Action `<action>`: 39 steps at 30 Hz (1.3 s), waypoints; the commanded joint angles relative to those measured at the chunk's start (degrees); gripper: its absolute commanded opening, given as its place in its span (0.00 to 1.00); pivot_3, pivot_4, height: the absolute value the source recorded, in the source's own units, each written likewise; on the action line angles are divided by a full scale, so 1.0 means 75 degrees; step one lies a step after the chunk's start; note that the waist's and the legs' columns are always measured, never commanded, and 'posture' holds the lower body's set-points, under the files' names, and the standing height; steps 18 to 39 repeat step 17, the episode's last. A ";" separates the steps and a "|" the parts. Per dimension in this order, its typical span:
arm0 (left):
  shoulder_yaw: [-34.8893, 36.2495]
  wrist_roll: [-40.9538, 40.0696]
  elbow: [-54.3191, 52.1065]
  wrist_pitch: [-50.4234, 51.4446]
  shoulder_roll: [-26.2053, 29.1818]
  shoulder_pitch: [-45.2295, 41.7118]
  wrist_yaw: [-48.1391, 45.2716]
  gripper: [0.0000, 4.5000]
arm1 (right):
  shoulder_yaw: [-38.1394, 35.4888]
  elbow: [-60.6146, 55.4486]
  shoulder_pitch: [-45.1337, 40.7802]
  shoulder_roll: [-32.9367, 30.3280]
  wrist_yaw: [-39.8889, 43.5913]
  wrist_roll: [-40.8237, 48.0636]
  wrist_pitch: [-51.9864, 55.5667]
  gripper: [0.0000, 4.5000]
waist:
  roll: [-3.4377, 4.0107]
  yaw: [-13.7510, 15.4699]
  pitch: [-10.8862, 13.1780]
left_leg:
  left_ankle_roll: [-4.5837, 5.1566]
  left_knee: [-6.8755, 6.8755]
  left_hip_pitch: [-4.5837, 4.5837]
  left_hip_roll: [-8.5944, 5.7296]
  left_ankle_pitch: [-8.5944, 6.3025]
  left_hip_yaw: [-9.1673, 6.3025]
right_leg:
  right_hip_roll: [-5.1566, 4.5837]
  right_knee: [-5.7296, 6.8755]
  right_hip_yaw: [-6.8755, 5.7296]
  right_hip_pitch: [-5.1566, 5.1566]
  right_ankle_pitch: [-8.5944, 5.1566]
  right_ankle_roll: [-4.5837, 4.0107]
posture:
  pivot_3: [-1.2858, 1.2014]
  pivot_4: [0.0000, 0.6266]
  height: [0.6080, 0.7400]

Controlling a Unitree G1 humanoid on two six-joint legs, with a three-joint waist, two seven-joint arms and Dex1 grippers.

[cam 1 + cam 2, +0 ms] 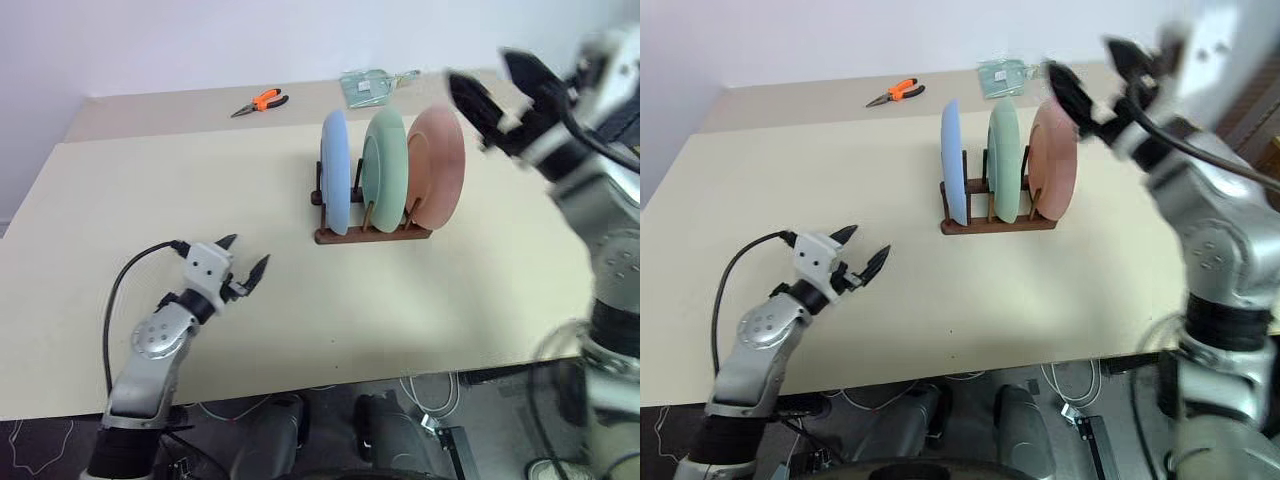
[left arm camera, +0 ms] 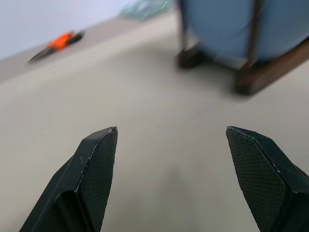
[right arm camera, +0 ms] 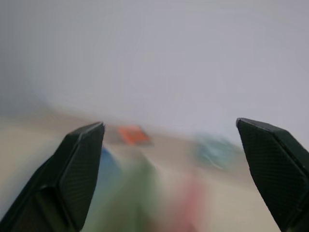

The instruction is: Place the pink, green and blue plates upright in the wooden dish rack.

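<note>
The dark wooden dish rack stands mid-table with three plates upright in it. The blue plate is on the left, the green plate in the middle and the pink plate on the right. My right gripper hovers open in the air just right of and above the pink plate, with nothing between its fingers. My left gripper is open and empty low over the table, well left of and nearer than the rack. The blue plate and a rack rail show ahead of it in the left wrist view.
Orange-handled pliers lie at the far side of the table. A clear packet lies behind the rack. The table's near edge runs below my left arm, with cables on the floor beyond it.
</note>
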 commanded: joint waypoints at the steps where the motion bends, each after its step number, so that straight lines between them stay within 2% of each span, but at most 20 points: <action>1: 0.0190 0.0072 0.0115 -0.0263 0.0072 -0.0028 0.0022 0.82 | -0.0279 0.0239 0.1137 -0.0450 0.0850 -0.0936 -0.0864 0.99 | 0.0006 -0.0032 0.0002 | 0.0001 0.0000 0.0000 0.0000 -0.0001 0.0005 | -0.0001 -0.0002 0.0005 0.0000 0.0000 0.0000 | 0.52 0.24 0.91; 4: 0.0222 0.0117 0.0284 -0.0306 0.0124 0.0032 -0.0008 0.82 | -0.0184 0.0709 0.2148 -0.0414 0.1357 -0.1558 -0.1575 0.99 | 0.0007 -0.0045 0.0001 | 0.0002 0.0004 0.0002 0.0007 -0.0001 0.0014 | -0.0001 0.0002 0.0009 -0.0001 0.0002 0.0001 | 0.52 0.24 0.91; 9: 0.0160 0.0092 0.0105 -0.0239 0.0120 0.0176 -0.0040 0.82 | 0.0313 0.1182 0.2725 -0.0109 0.1774 -0.2198 -0.2176 0.99 | 0.0009 -0.0029 0.0001 | 0.0001 0.0010 0.0004 0.0008 -0.0001 0.0014 | -0.0001 0.0004 0.0008 0.0002 0.0001 0.0001 | 0.52 0.24 0.91; 17: 0.0107 0.0118 -0.0180 -0.0160 0.0027 0.0431 0.0072 0.82 | 0.0807 0.1842 0.2534 0.0378 0.2058 -0.2654 -0.2508 0.99 | 0.0008 -0.0010 0.0002 | -0.0001 0.0012 0.0004 0.0007 -0.0002 0.0013 | -0.0002 0.0002 0.0007 0.0004 0.0002 0.0001 | 0.52 0.24 0.91; 39: 0.0107 0.0118 -0.0180 -0.0160 0.0027 0.0431 0.0072 0.82 | 0.0807 0.1842 0.2534 0.0378 0.2058 -0.2654 -0.2508 0.99 | 0.0008 -0.0010 0.0002 | -0.0001 0.0012 0.0004 0.0007 -0.0002 0.0013 | -0.0002 0.0002 0.0007 0.0004 0.0002 0.0001 | 0.52 0.24 0.91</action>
